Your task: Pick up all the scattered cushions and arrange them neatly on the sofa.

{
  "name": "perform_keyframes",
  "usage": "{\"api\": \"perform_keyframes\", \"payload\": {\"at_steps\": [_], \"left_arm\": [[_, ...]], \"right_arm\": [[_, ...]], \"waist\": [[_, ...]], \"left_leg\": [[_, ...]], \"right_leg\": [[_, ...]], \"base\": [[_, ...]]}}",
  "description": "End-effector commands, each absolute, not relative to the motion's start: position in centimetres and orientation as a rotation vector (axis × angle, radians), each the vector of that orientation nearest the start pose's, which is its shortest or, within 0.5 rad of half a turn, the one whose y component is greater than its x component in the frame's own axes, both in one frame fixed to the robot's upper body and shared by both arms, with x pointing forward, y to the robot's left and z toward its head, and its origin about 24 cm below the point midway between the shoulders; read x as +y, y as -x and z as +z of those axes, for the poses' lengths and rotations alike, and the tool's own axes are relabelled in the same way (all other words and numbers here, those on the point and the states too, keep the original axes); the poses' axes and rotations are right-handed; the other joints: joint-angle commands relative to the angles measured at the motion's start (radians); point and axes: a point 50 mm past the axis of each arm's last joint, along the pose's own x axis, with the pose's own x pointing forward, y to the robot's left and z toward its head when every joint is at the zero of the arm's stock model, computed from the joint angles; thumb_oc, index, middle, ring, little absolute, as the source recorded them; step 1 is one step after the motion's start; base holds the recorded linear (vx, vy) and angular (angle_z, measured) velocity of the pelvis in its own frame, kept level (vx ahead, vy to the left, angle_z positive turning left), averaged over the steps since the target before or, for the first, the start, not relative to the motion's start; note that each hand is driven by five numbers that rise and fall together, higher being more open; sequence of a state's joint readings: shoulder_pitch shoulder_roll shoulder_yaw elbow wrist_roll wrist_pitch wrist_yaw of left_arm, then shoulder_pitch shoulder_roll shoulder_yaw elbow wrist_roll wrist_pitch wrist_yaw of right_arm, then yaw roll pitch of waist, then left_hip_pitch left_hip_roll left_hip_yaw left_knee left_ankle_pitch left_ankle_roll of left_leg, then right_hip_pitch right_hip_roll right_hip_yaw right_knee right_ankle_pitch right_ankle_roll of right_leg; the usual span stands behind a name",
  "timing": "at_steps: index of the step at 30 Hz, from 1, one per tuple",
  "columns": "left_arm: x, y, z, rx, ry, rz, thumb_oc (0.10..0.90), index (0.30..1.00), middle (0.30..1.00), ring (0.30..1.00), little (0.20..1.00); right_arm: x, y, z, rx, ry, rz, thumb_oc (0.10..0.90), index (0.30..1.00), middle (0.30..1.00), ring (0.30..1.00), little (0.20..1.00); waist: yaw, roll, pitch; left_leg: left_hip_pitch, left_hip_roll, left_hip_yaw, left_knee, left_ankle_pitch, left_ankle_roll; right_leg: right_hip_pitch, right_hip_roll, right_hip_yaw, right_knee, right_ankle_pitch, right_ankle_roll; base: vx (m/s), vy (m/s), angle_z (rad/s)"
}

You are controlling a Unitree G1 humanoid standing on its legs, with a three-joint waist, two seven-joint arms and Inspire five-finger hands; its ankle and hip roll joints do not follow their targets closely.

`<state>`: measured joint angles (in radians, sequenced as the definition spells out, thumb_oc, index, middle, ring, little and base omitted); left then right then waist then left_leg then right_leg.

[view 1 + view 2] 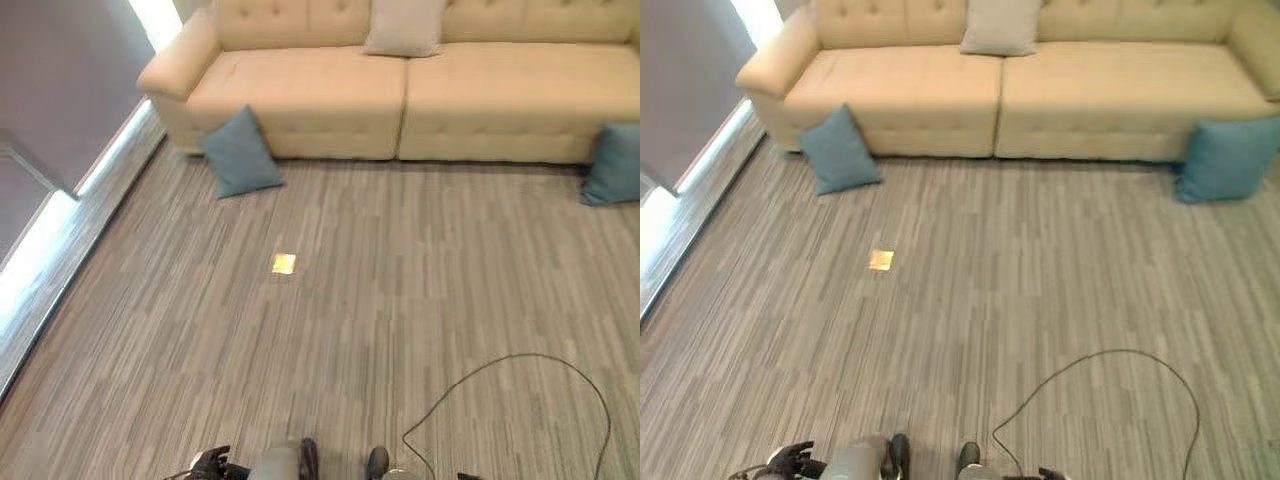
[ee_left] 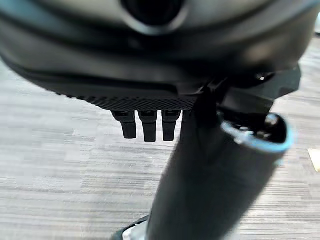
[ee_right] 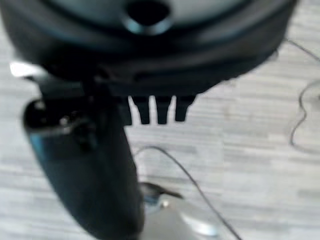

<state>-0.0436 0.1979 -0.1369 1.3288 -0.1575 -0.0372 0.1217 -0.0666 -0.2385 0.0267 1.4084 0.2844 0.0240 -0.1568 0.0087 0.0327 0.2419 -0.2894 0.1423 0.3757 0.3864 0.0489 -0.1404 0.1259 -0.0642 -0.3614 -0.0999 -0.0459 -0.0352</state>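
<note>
Two teal cushions lie on the carpet, leaning against the front of the beige sofa [image 1: 330, 90]. One teal cushion [image 1: 240, 155] is near the sofa's left arm, the other teal cushion [image 1: 1228, 158] near its right end. A beige cushion [image 1: 405, 27] stands against the sofa's backrest in the middle. Both hands hang low, far from the cushions. My left hand [image 2: 150, 75] holds nothing, with its fingers [image 2: 149, 126] straight and pointing at the floor. My right hand [image 3: 150, 65] is the same, its fingers [image 3: 150, 111] straight over the carpet.
Grey striped carpet stretches between me and the sofa. A small yellow patch [image 1: 284, 263] lies on the carpet left of centre. A dark wall with a bright strip along its base [image 1: 60, 230] runs along the left side.
</note>
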Motion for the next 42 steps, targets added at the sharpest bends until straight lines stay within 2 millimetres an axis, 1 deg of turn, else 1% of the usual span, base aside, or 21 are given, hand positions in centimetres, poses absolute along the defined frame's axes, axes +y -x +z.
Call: {"api": "perform_keyframes", "payload": {"at_steps": [1,3,5,7,9,10,11,13,15,18,21,23,25,27,28,31,34,35,36,38,42], "left_arm": [[22.8,-3.8,-17.3,1.403,-0.235,0.223,0.800,0.900,0.900,0.900,0.900],[23.1,-1.6,-17.3,1.477,-0.224,0.246,0.800,0.900,0.900,0.900,0.900],[23.4,-1.0,-17.3,1.497,-0.237,0.264,0.800,0.900,0.900,0.900,0.900],[24.3,-1.3,-17.0,1.489,-0.249,0.299,0.800,0.900,0.900,0.900,0.900],[24.6,-2.8,-16.9,1.452,-0.279,0.285,0.800,0.900,0.900,0.900,0.900],[24.6,-2.8,-16.9,1.450,-0.278,0.287,0.800,0.900,0.900,0.900,0.900],[25.0,-4.4,-16.7,1.400,-0.302,0.296,0.800,0.900,0.900,0.900,0.900],[25.5,-6.4,-16.3,1.329,-0.309,0.316,0.800,0.900,0.900,0.900,0.900],[25.5,-7.6,-16.0,1.283,-0.300,0.323,0.800,0.900,0.900,0.900,0.900],[25.1,-10.3,-15.5,1.193,-0.331,0.285,0.800,0.900,0.900,0.900,0.900],[24.7,-11.0,-15.4,1.178,-0.347,0.269,0.800,0.900,0.900,0.900,0.900],[24.6,-10.8,-15.5,1.183,-0.332,0.276,0.800,0.900,0.900,0.900,0.900],[24.6,-8.7,-16.1,1.259,-0.279,0.317,0.800,0.900,0.900,0.900,0.900],[24.7,-7.7,-16.3,1.298,-0.271,0.326,0.800,0.900,0.900,0.900,0.900],[24.6,-5.6,-16.6,1.380,-0.300,0.300,0.800,0.900,0.900,0.900,0.900],[24.2,-3.4,-16.9,1.452,-0.318,0.255,0.800,0.900,0.900,0.900,0.900],[24.0,-3.0,-17.1,1.458,-0.277,0.272,0.800,0.900,0.900,0.900,0.900],[23.8,-3.8,-17.0,1.424,-0.208,0.309,0.800,0.900,0.900,0.900,0.900],[23.8,-4.5,-17.0,1.393,-0.176,0.330,0.800,0.900,0.900,0.900,0.900],[23.8,-6.7,-16.7,1.315,-0.165,0.346,0.800,0.900,0.900,0.900,0.900],[23.8,-8.5,-16.3,1.253,-0.172,0.347,0.800,0.900,0.900,0.900,0.900]], "right_arm": [[-26.2,-4.2,-16.3,1.373,0.012,-0.593,0.800,0.900,0.900,0.900,0.900],[-25.9,-4.4,-16.4,1.380,0.023,-0.567,0.800,0.900,0.900,0.900,0.900],[-25.5,-5.0,-16.5,1.356,0.022,-0.558,0.800,0.900,0.900,0.900,0.900],[-24.7,-6.0,-16.5,1.318,-0.007,-0.544,0.800,0.900,0.900,0.900,0.900],[-24.1,-7.4,-16.5,1.287,0.030,-0.486,0.800,0.900,0.900,0.900,0.900],[-24.1,-7.5,-16.5,1.286,0.030,-0.484,0.800,0.900,0.900,0.900,0.900],[-24.0,-8.5,-16.2,1.248,0.057,-0.461,0.800,0.900,0.900,0.900,0.900],[-24.0,-9.5,-16.0,1.207,0.056,-0.466,0.800,0.900,0.900,0.900,0.900],[-23.8,-9.6,-16.0,1.198,0.053,-0.463,0.800,0.900,0.900,0.900,0.900],[-23.2,-8.7,-16.4,1.232,0.048,-0.468,0.800,0.900,0.900,0.900,0.900],[-23.2,-7.2,-16.7,1.287,0.025,-0.503,0.800,0.900,0.900,0.900,0.900],[-23.2,-6.5,-16.8,1.313,0.012,-0.516,0.800,0.900,0.900,0.900,0.900],[-23.4,-4.7,-17.0,1.374,-0.032,-0.562,0.800,0.900,0.900,0.900,0.900],[-23.5,-4.2,-17.1,1.387,-0.034,-0.570,0.800,0.900,0.900,0.900,0.900],[-23.9,-3.4,-17.0,1.408,-0.036,-0.592,0.800,0.900,0.900,0.900,0.900],[-25.0,-3.3,-16.8,1.392,-0.025,-0.617,0.800,0.900,0.900,0.900,0.900],[-25.9,-4.3,-16.4,1.359,-0.010,-0.625,0.800,0.900,0.900,0.900,0.900],[-26.2,-6.0,-16.1,1.308,0.004,-0.602,0.800,0.900,0.900,0.900,0.900],[-26.3,-7.0,-16.0,1.279,0.020,-0.592,0.800,0.900,0.900,0.900,0.900],[-26.3,-9.0,-15.5,1.229,0.076,-0.545,0.800,0.900,0.900,0.900,0.900],[-26.4,-10.5,-15.1,1.182,0.121,-0.520,0.800,0.900,0.900,0.900,0.900]], "waist": [[0.027,0.011,-0.052],[0.046,0.023,-0.074],[0.062,-0.001,-0.084],[0.081,-0.052,-0.094],[0.079,-0.069,-0.091],[0.081,-0.067,-0.091],[0.062,-0.050,-0.083],[0.040,-0.029,-0.071],[0.027,-0.015,-0.066],[-0.032,-0.010,-0.035],[-0.083,-0.024,-0.020],[-0.099,-0.027,-0.020],[-0.127,-0.025,-0.028],[-0.135,-0.016,-0.034],[-0.151,-0.016,-0.053],[-0.174,0.008,-0.084],[-0.167,0.031,-0.089],[-0.147,0.018,-0.072],[-0.129,0.007,-0.055],[-0.093,-0.019,-0.031],[-0.069,-0.035,-0.023]], "left_leg": [[-0.014,0.072,0.060,-0.269,0.044,0.002],[0.029,0.051,0.030,-0.356,0.096,0.027],[0.029,0.022,0.007,-0.344,0.096,0.037],[0.052,-0.027,-0.023,-0.301,0.023,0.069],[0.080,-0.069,-0.031,-0.286,-0.036,0.117],[0.073,-0.064,-0.014,-0.285,-0.021,0.128],[0.135,-0.088,-0.037,-0.298,-0.065,0.159],[0.210,-0.104,-0.082,-0.334,-0.089,0.176],[0.242,-0.103,-0.110,-0.354,-0.094,0.176],[0.359,-0.128,-0.211,-0.383,-0.144,0.164],[0.439,-0.148,-0.303,-0.399,-0.201,0.146],[0.462,-0.153,-0.328,-0.407,-0.215,0.139],[0.543,-0.160,-0.376,-0.419,-0.264,0.116],[0.573,-0.152,-0.387,-0.426,-0.280,0.110],[0.613,-0.154,-0.398,-0.427,-0.301,0.104],[0.643,-0.131,-0.425,-0.368,-0.311,0.097],[0.604,-0.103,-0.409,-0.233,-0.244,0.061],[0.442,-0.073,-0.381,0.088,-0.079,0.021],[0.376,-0.061,-0.366,0.242,-0.032,0.027],[0.275,-0.051,-0.328,0.419,-0.030,0.051],[0.167,-0.041,-0.284,0.445,-0.074,0.082]], "right_leg": [[0.113,-0.063,-0.035,0.013,-0.151,0.178],[0.143,-0.055,-0.046,0.013,-0.135,0.196],[0.161,-0.076,-0.042,0.043,-0.121,0.205],[0.118,-0.165,-0.023,0.220,-0.092,0.233],[0.051,-0.246,-0.017,0.434,0.047,0.262],[0.043,-0.247,-0.023,0.431,0.060,0.257],[-0.024,-0.274,-0.004,0.615,0.141,0.242],[-0.115,-0.249,0.033,0.753,0.116,0.221],[-0.157,-0.220,0.032,0.763,0.083,0.207],[-0.283,-0.148,0.046,0.582,0.008,0.173],[-0.361,-0.084,0.156,0.327,0.056,0.188],[-0.380,-0.081,0.173,0.248,0.092,0.201],[-0.430,-0.097,0.122,0.099,0.171,0.229],[-0.432,-0.095,0.075,0.071,0.187,0.235],[-0.429,-0.098,0.040,0.081,0.196,0.235],[-0.416,-0.066,0.105,0.153,0.185,0.206],[-0.395,-0.038,0.118,0.196,0.149,0.176],[-0.336,-0.025,0.134,0.201,0.103,0.129],[-0.303,-0.016,0.141,0.199,0.082,0.103],[-0.245,-0.001,0.156,0.193,0.039,0.065],[-0.204,0.000,0.159,0.192,0.001,0.054]], "base": [[0.46,0.250,0.25],[0.37,0.196,0.15],[0.36,0.188,0.11],[0.47,0.297,0.12],[0.27,0.300,0.19],[0.36,0.384,0.69],[0.37,0.332,0.86],[0.42,0.270,0.54],[0.36,0.084,0.92],[0.44,0.006,0.85],[0.49,-0.083,0.96],[0.43,-0.071,0.87],[0.65,-0.092,0.88],[0.44,-0.085,0.54],[0.48,-0.129,0.40],[0.54,-0.164,0.70],[0.31,-0.156,0.41],[0.26,-0.264,0.07],[0.36,-0.379,-0.19],[0.21,-0.245,-0.44],[0.21,-0.092,-0.23]]}}
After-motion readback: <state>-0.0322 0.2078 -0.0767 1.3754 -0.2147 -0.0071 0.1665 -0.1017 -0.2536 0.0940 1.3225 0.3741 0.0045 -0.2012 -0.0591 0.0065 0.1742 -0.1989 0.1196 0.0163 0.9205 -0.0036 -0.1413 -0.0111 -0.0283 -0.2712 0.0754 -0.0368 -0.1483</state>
